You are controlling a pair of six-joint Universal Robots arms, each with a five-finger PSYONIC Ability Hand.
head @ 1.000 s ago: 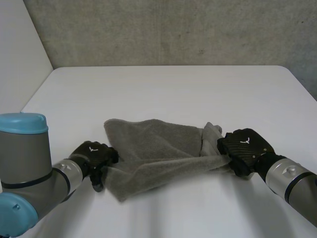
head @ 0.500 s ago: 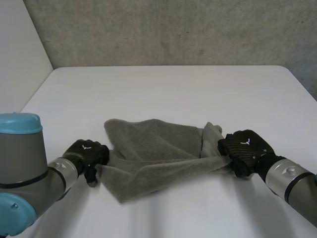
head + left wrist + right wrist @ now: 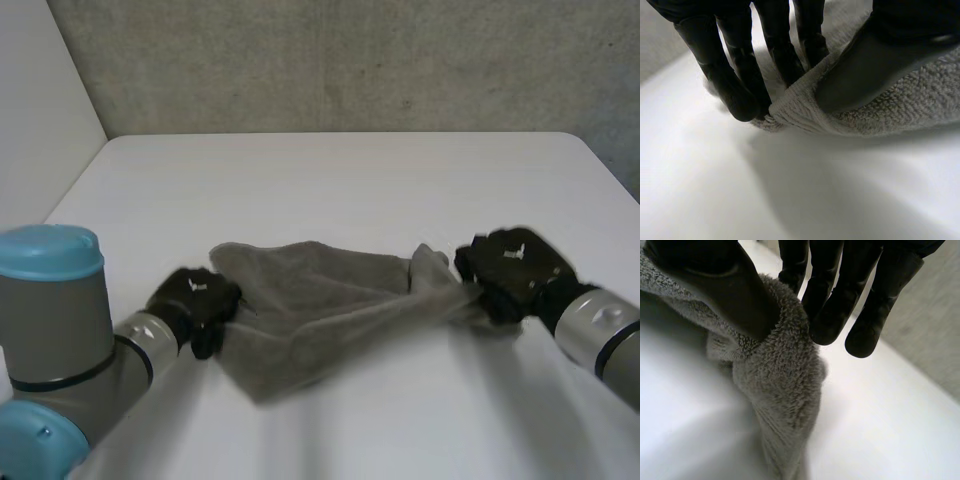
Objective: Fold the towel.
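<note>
White table beneath the towel, stretching well beyond it toward the far wall. Grey towel on the table's near half, rumpled and partly doubled over, drawn out in a band from one hand to the other. Left hand at the towel's left end, clamped on the edge there, thumb pressing the hem against the fingers. Right hand at the towel's right end, likewise pinching, with a bunched fold caught between thumb and fingers.

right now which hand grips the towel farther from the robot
The right hand, pinching the bunched end of the towel; the left hand pinches the opposite edge, nearer the robot.
</note>
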